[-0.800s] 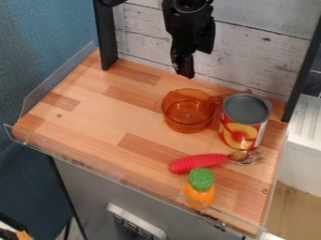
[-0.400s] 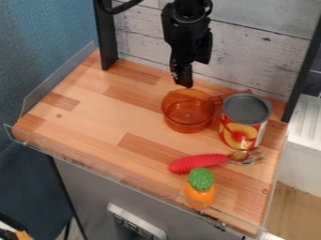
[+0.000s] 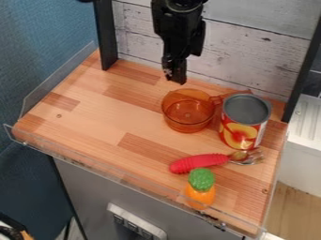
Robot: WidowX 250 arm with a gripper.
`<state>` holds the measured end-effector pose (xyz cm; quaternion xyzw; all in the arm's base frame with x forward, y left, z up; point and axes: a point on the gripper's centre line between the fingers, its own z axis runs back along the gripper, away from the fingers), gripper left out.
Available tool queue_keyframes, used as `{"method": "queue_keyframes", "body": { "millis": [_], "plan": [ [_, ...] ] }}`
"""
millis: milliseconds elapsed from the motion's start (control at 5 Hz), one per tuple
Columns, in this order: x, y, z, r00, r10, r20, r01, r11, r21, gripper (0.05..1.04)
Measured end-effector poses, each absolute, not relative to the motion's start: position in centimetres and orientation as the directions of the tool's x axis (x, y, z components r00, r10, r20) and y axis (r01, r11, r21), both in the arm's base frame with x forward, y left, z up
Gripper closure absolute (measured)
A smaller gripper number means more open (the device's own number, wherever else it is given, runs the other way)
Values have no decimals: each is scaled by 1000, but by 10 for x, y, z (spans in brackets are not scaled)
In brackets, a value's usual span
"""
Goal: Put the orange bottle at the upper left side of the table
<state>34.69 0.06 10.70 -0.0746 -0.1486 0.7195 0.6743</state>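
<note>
The task's orange vessel (image 3: 188,114) is seen as a rounded, see-through pot of smooth, glossy material, set upright right of centre toward the back of the worktop (image 3: 94,108). Its short handle is pointed toward a cylindrical can (image 3: 243,123), by which the far part is hidden. The can is topped with a flat grey metal end and wrapped in a red and yellow label. Above and slightly behind the pot's rim, the black gripper (image 3: 175,77) is held pointing downward; whether it is apart or together cannot be told. Nearer the front edge, a utensil is laid crosswise, its plump red handle (image 3: 194,163) ridged toward the shiny metal end (image 3: 248,157). Just in front of it, a carrot-shaped toy (image 3: 199,192) is seen, smooth and orange, with a bumpy green top. The worktop is made of wood-grained blocks and edged with clear guards (image 3: 50,86); behind it, a wall of whitewashed, weathered planks (image 3: 251,47) is framed by dark posts (image 3: 105,37).
</note>
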Motion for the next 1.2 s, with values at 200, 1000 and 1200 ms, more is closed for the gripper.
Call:
{"method": "queue_keyframes", "body": {
  "millis": [200, 1000, 1200],
  "plan": [
    [317, -10, 109, -106, 987, 119, -955, -68, -288, 83],
    [246, -56, 62, -55, 985, 166, -984, -26, -174, 83],
    [242, -65, 50, -28, 984, 176, -990, -3, -140, 83]
  ]
}}
